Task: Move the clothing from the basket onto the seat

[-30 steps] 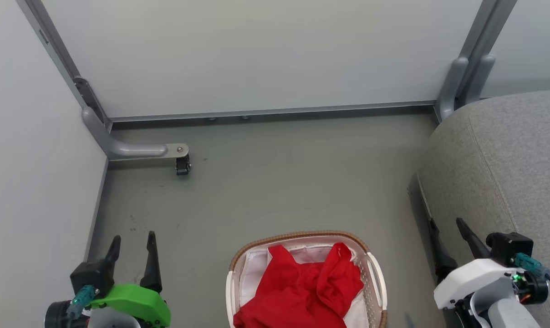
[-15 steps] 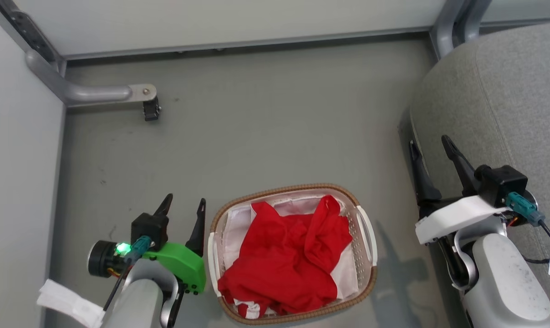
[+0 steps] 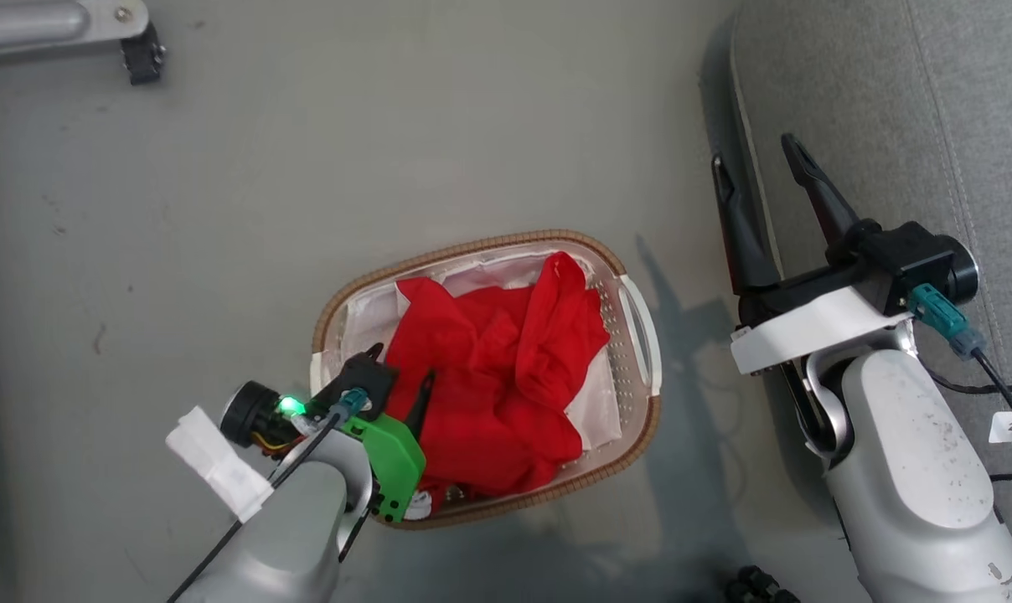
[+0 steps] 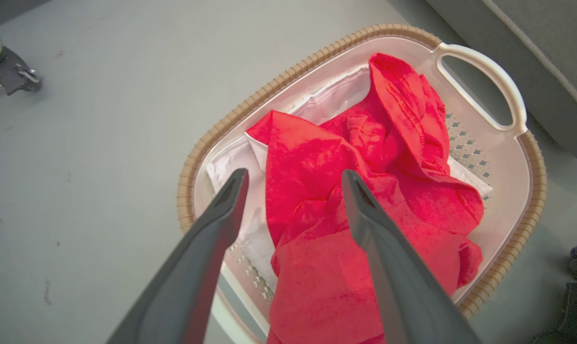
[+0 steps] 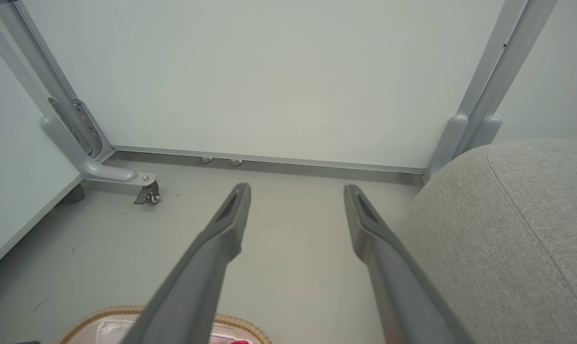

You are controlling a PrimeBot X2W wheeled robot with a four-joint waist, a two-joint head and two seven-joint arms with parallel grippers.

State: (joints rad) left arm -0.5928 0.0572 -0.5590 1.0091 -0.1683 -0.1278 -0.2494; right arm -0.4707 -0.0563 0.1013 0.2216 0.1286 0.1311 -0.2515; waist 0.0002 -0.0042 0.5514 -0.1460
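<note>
Seat [image 3: 891,100]: grey cushion along the right side of the head view, nothing red on it. Floor [image 3: 305,126] carries the basket [image 4: 269,89], which stands near the seat's edge with a strip of floor between them. Clothing [image 3: 489,377]: all in the basket, heaped from the middle toward the seat-side handle, over a white liner [image 3: 364,314] that shows bare at the left end. Left gripper [image 3: 402,362] hangs over the basket's left end, fingers spread wide, nothing between them. In its wrist view one finger lies over liner and the other over red cloth; I cannot tell whether the tips touch fabric. Right gripper [image 3: 753,152] is also spread and empty, at the seat's edge, well apart from the basket. My read: I'm on the reach for the first grab, and nothing has been transferred. Next I need to drop the left into the heap, pinch a fold of red without the liner, lift clear of the rim, and carry it right to the seat.
</note>
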